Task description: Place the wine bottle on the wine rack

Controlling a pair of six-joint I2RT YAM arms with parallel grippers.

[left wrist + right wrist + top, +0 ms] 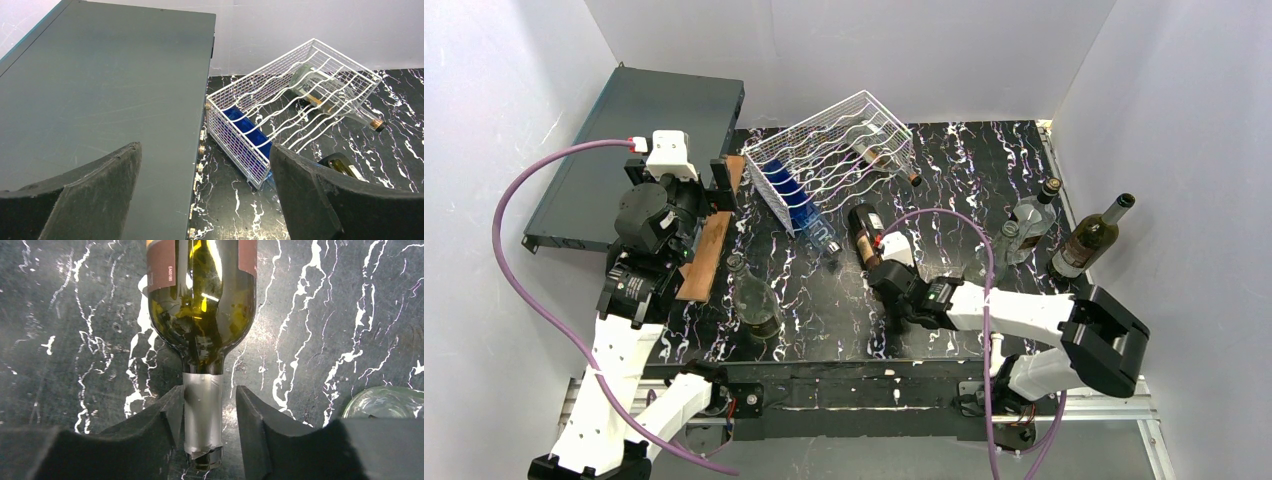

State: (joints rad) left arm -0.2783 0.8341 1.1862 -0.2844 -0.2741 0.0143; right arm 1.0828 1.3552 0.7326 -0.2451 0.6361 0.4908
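The wine bottle [202,315], dark green glass with a brown label, lies on its side on the black, white-veined bench [984,160] just near-side of the wine rack [824,150], its base cut off in the right wrist view and the label print too blurred to read. The right claw [205,407] stands open astride the grey foil-wrapped neck, one matte finger against the foil and a slim gap at the other. The left claw [206,150] gapes wide to the left of the rack, whose white wavy wires half hide a clear bottle [320,87] and something blue [245,127].
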